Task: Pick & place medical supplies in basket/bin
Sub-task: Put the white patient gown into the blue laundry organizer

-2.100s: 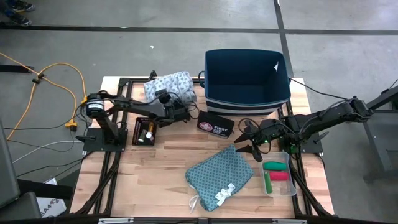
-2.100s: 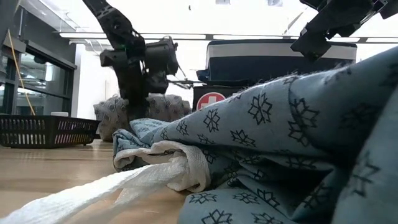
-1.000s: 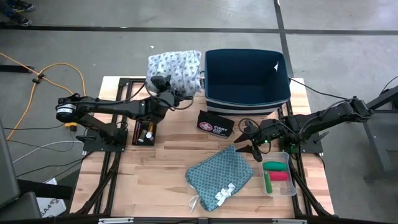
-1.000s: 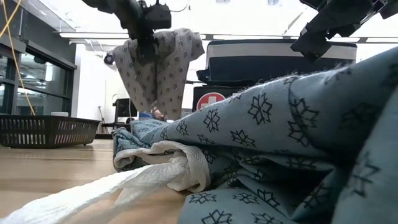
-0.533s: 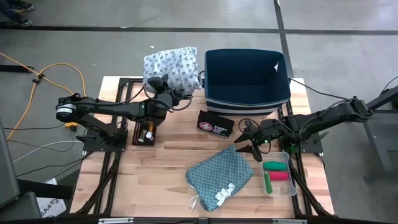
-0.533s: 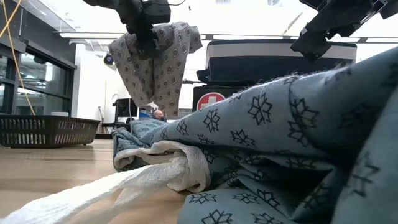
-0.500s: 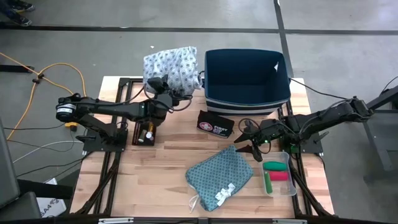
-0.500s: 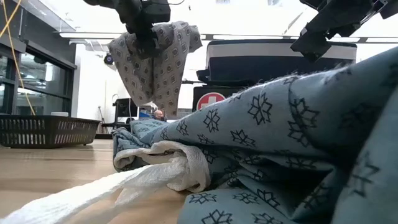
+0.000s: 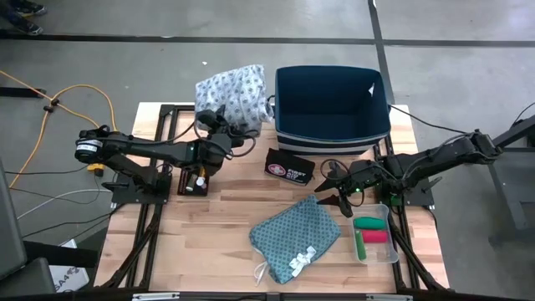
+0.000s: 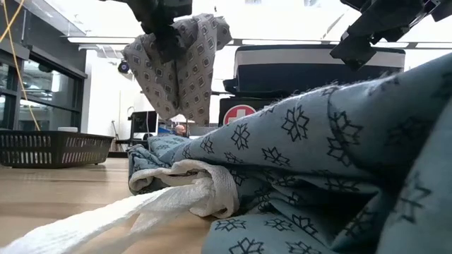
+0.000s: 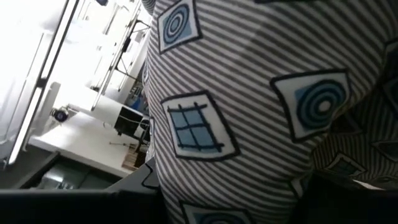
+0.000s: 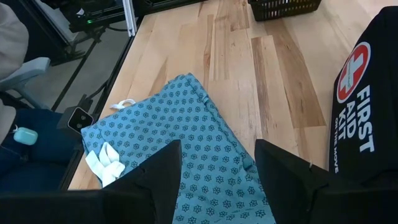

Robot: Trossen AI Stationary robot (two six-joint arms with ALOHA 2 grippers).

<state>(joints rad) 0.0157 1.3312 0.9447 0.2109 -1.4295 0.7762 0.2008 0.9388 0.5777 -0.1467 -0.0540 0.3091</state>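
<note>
Left jaws: the left gripper [image 9: 219,125] is clamped on the pale blue-grey cloth [image 9: 236,90], which hangs bunched below it, clear of the table [image 9: 226,209].
Right jaws: the right gripper [image 12: 217,168] has its fingers spread apart and holds nothing; it hovers over the teal cloth [image 9: 297,237].
Lifted cloth: at about 11 o'clock on the table, just beside the left wall of the navy bin [image 9: 333,102]. Judged to be held high so it can pass over the bin's rim.
Teal cloth: lying flat at about 6 o'clock, its white ties [image 9: 299,260] at the near edge; likely the next item for the right arm.
Clear tray: at about 4 o'clock, the tray [image 9: 374,233] holds a green roll [image 9: 370,222] and a red roll [image 9: 374,237], kept together beside the right arm.
First aid pouch: the black pouch [image 9: 289,166] sits near the centre, in front of the bin.
Black basket: the small mesh basket [image 9: 192,177] at 9 o'clock lies under the left arm.
Bin: looks empty.
</note>
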